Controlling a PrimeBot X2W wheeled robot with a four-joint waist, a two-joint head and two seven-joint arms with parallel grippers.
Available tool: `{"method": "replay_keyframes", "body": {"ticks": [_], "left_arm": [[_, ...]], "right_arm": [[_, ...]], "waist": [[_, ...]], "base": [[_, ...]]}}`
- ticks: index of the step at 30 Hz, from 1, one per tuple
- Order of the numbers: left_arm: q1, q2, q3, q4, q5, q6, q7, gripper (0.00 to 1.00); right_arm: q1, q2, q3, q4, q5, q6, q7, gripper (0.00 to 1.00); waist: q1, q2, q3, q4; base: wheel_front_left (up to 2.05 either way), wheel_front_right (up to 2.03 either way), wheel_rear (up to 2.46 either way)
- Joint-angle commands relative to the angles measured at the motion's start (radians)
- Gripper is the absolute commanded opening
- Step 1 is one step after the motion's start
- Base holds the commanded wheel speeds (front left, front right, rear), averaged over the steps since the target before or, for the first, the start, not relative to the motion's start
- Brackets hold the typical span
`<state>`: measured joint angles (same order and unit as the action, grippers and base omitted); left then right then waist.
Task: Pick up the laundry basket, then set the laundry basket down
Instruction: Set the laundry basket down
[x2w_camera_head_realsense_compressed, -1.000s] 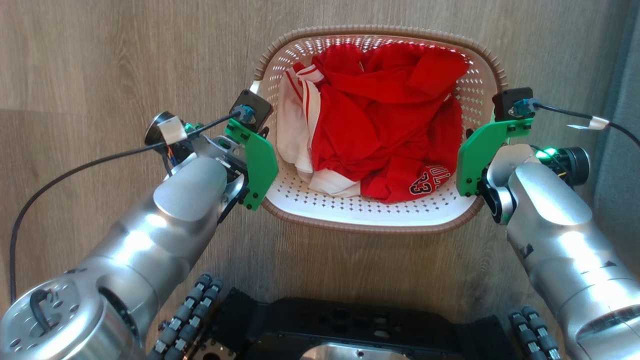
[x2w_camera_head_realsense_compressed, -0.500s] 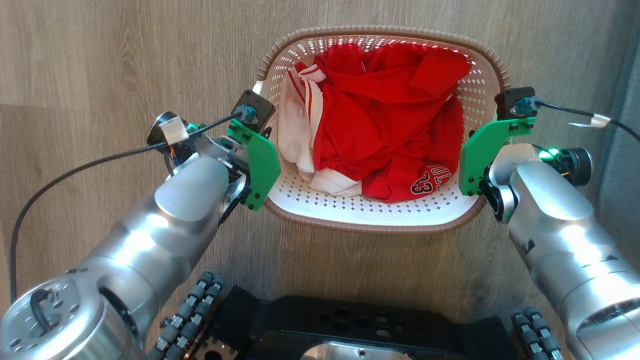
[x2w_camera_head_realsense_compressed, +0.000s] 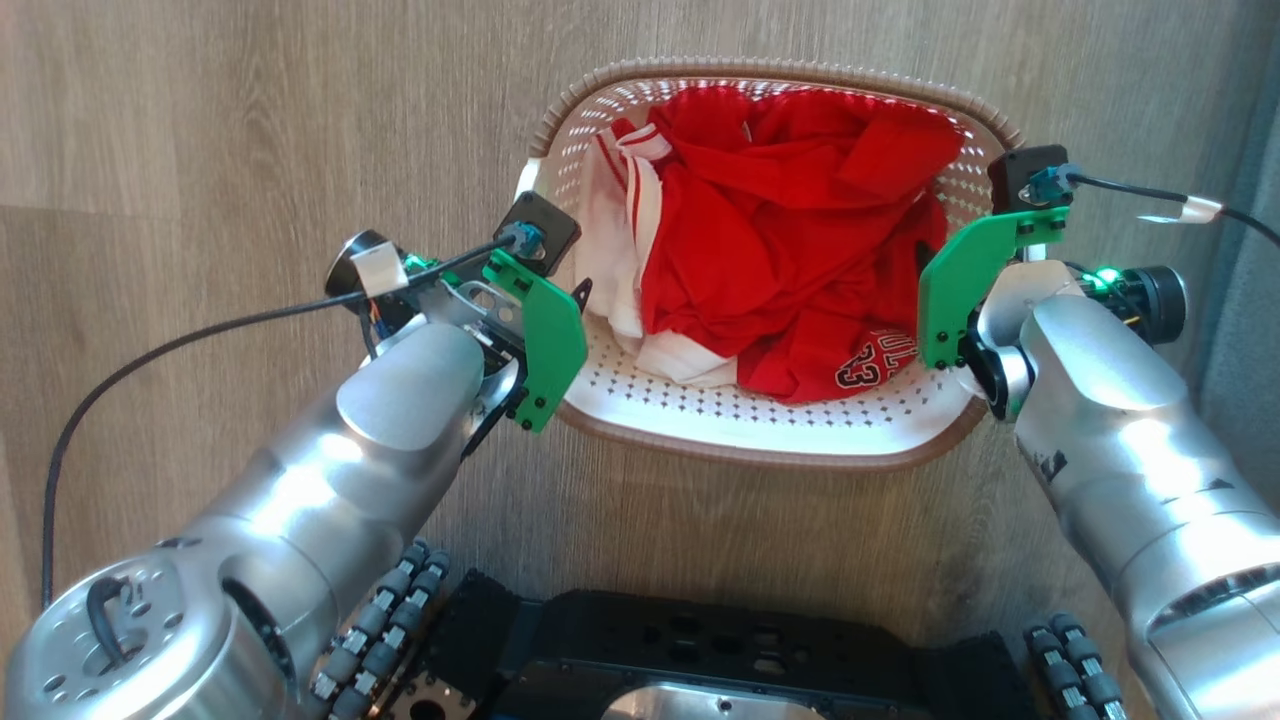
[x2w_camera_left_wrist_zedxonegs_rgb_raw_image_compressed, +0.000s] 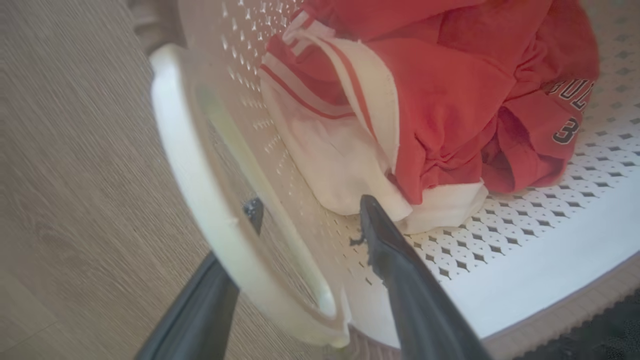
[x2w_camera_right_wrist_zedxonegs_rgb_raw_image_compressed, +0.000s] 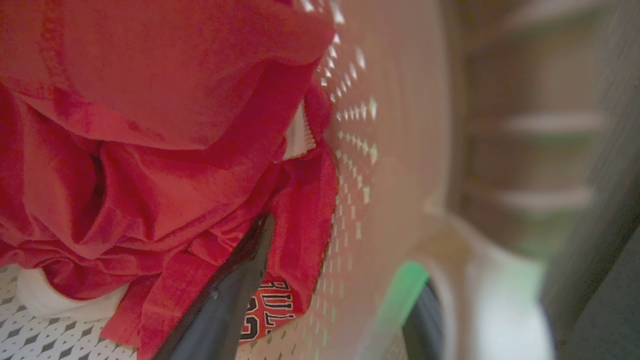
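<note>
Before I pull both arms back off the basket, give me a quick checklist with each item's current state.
1. Jaws of the left gripper spread astride the laundry basket wall: ok.
2. Jaws of the right gripper spread astride the opposite wall: ok.
3. Left outer finger out of the white handle loop: ok, it sits outside.
4. Inner fingertips clear of the clothes: cannot tell, cloth lies close by both.
5. Basket resting on the floor: ok.
</note>
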<state>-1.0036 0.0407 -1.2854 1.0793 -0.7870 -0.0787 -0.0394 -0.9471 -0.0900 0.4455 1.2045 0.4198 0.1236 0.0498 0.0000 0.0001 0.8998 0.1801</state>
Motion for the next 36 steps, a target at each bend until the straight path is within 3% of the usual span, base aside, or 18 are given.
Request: {"method": "replay_keyframes", "body": {"ticks": [1,18,29,36], "left_arm": [[0.011,0.01,0.005,-0.011,-0.007,0.004,-0.006,1.0],[0.036,0.009,0.005,0.013,-0.007,0.002,0.03,1.0],[0.093,0.009,0.005,0.047,-0.042,-0.003,0.004,1.0],[0.14,0.009,0.005,0.087,-0.041,0.008,-0.025,1.0]], "right_arm": [[0.043,0.04,0.016,-0.004,-0.002,0.007,-0.013,1.0],[0.038,0.04,0.027,0.043,-0.011,0.007,-0.012,1.0],[0.077,0.04,0.034,0.063,-0.003,0.007,0.035,1.0],[0.147,0.04,0.081,0.008,0.046,0.007,0.068,1.0]], "waist": [[0.0,-0.0001,-0.001,0.001],[0.0,-0.0001,-0.054,-0.002],[0.0,-0.0001,-0.183,-0.01],[0.0,-0.0001,-0.301,-0.018]], "base": [[0.0,0.0,0.0],[0.0,0.0,0.0],[0.0,0.0,0.0],[0.0,0.0,0.0]]}}
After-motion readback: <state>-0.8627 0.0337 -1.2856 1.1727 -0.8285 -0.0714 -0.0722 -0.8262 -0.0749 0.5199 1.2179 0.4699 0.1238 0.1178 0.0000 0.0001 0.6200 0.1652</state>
